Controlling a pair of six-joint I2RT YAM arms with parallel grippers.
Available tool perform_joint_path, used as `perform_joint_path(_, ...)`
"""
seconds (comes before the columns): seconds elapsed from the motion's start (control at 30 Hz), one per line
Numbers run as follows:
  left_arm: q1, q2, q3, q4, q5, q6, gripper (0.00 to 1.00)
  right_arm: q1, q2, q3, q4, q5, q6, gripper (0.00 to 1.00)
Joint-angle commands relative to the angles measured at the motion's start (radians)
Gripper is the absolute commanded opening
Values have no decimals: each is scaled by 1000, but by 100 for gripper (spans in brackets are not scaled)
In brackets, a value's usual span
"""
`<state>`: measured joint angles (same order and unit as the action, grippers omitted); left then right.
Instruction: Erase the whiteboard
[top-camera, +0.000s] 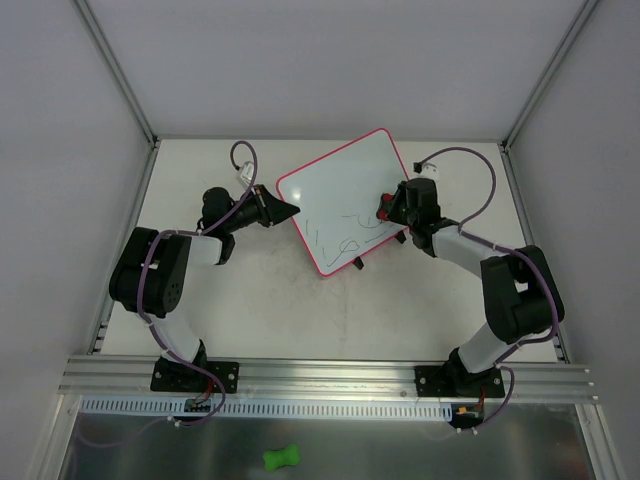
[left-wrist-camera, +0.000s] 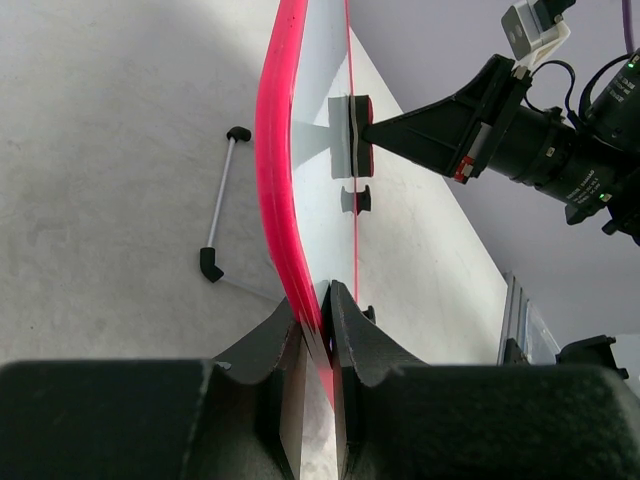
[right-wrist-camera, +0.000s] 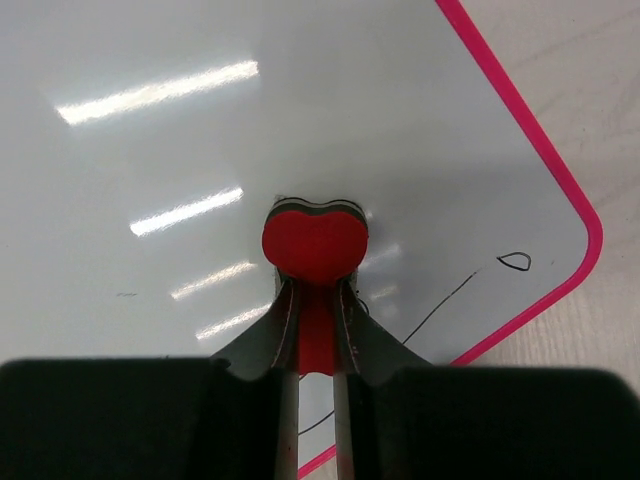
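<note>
Wiping in hand: my left claw (left-wrist-camera: 322, 303) pinches the whiteboard (top-camera: 340, 185) by its frame, my right claw (right-wrist-camera: 315, 300) pinches the red eraser (right-wrist-camera: 315, 240); next I'd sweep across the near scribbles (top-camera: 347, 243).

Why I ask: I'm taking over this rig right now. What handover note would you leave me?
Left fingers: shut on the pink frame of the whiteboard, at its left edge.
Right fingers: shut on the red eraser, which is pressed against the board face.
Done: the upper part of the board looks clean.
Left: the dark scribbles across the lower part need wiping.
</note>
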<state>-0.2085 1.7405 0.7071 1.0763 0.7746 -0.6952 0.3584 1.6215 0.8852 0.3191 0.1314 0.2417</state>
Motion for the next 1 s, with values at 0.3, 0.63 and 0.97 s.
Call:
perform_joint_path(0.3, -11, -32, 2, 28, 34, 106, 0, 145, 18, 3, 44, -116, -232, 0)
perform_joint_path(0.63, -11, -36, 2, 25, 34, 108, 0, 318, 43, 40, 46, -121, -438, 0)
perform_joint_path(0.97, -9, -33, 2, 25, 32, 109, 0, 324, 58, 46, 61, -92, -452, 0)
